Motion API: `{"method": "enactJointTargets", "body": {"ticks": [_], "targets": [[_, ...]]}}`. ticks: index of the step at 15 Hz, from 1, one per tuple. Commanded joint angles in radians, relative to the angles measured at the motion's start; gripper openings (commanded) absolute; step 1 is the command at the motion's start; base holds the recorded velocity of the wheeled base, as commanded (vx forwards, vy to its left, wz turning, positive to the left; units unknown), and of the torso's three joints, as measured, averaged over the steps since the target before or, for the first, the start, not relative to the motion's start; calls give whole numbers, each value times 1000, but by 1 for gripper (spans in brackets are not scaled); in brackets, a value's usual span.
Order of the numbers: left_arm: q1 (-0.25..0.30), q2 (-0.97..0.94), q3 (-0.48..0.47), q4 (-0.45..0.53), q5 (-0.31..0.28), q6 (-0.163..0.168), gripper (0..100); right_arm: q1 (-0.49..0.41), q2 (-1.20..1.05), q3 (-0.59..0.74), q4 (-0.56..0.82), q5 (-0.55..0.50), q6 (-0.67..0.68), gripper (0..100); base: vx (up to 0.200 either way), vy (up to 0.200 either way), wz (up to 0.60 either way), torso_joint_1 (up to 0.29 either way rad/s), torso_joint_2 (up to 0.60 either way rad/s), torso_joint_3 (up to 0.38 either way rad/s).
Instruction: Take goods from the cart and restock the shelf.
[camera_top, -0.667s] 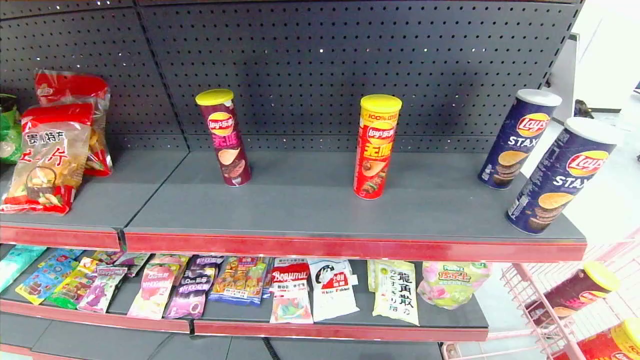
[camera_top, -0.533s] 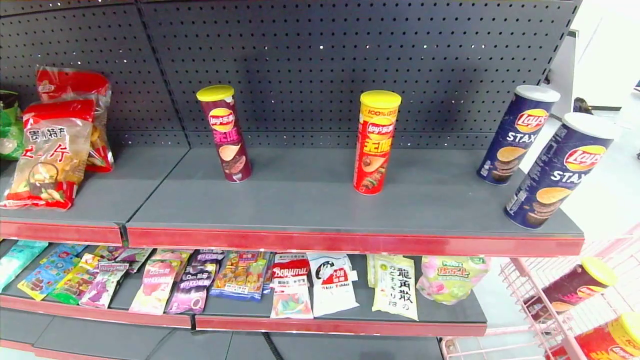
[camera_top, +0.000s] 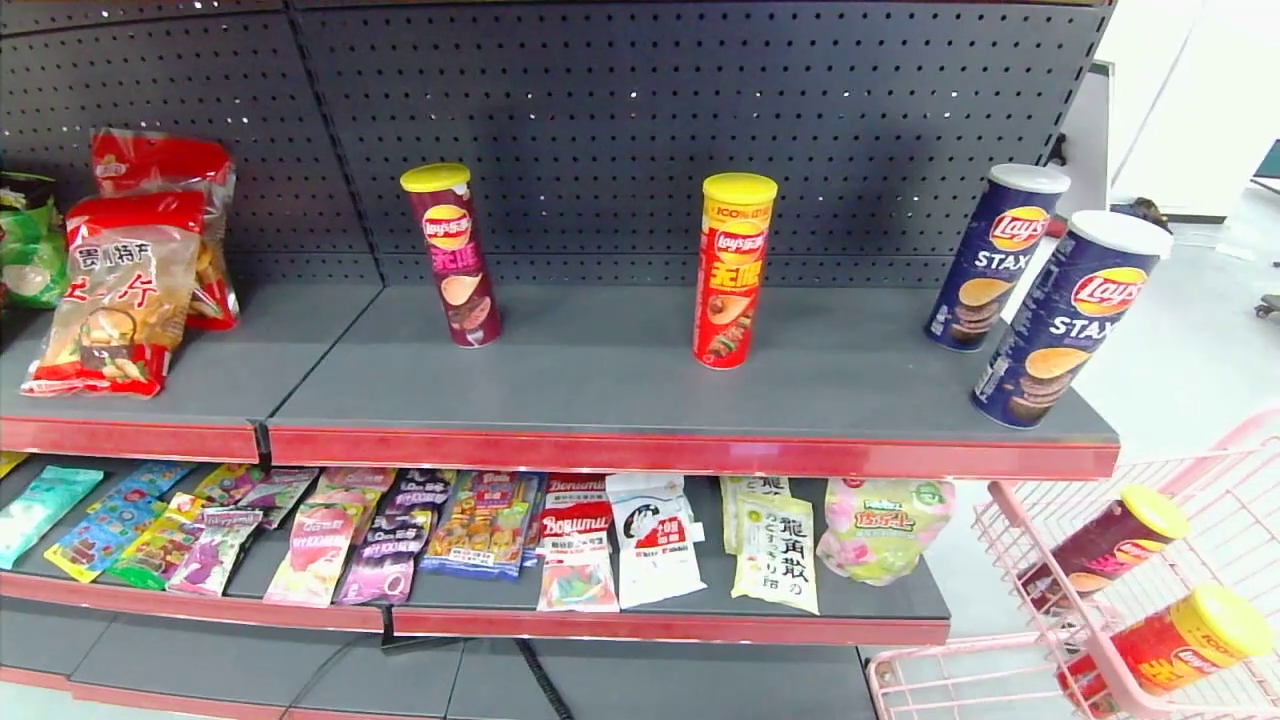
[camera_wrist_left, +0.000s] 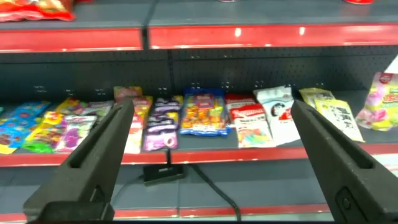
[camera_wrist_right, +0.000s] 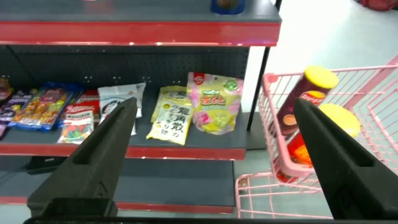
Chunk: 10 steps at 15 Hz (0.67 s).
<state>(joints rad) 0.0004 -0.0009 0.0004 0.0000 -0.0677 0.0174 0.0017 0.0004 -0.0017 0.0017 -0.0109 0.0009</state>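
The pink wire cart (camera_top: 1010, 505) stands at the lower right beside the shelf. A maroon chip can (camera_top: 1105, 545) and a red chip can (camera_top: 1170, 640) lie in it. On the upper grey shelf (camera_top: 600, 390) stand a maroon can (camera_top: 455, 260), a red can (camera_top: 730, 275) and two blue cans (camera_top: 990, 262), the nearer one (camera_top: 1070, 320) at the shelf's right end. My left gripper (camera_wrist_left: 211, 162) hangs open in front of the lower shelf. My right gripper (camera_wrist_right: 214, 155) is open too, facing the right end of the lower shelf.
Red snack bags (camera_top: 120, 290) lean at the upper shelf's left end. Several flat snack packets (camera_top: 480, 540) lie in a row on the lower shelf (camera_top: 660, 625). Wide gaps separate the maroon can, the red can and the blue pair on the upper shelf. A dark cable (camera_wrist_left: 211, 186) runs under the lower shelf.
The head camera has moved, so shelf and cart sit further left and a little higher in the picture. No goods have moved on the shelf or in the cart.
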Motion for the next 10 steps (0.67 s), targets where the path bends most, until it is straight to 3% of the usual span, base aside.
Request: {"method": "enactJointTargets", "body": {"ticks": [1, 8, 10], "targets": [[1, 1, 0, -2, -1, 1, 100, 1, 1, 0, 0, 0, 1, 100, 0, -200, 0, 17, 2, -2], [1, 1, 0, -2, -1, 1, 100, 1, 1, 0, 0, 0, -1, 100, 0, -200, 0, 3, 4, 2], [1, 1, 0, -2, -1, -2, 100, 1, 1, 0, 0, 0, -1, 100, 0, 0, 0, 0, 0, 0]]}}
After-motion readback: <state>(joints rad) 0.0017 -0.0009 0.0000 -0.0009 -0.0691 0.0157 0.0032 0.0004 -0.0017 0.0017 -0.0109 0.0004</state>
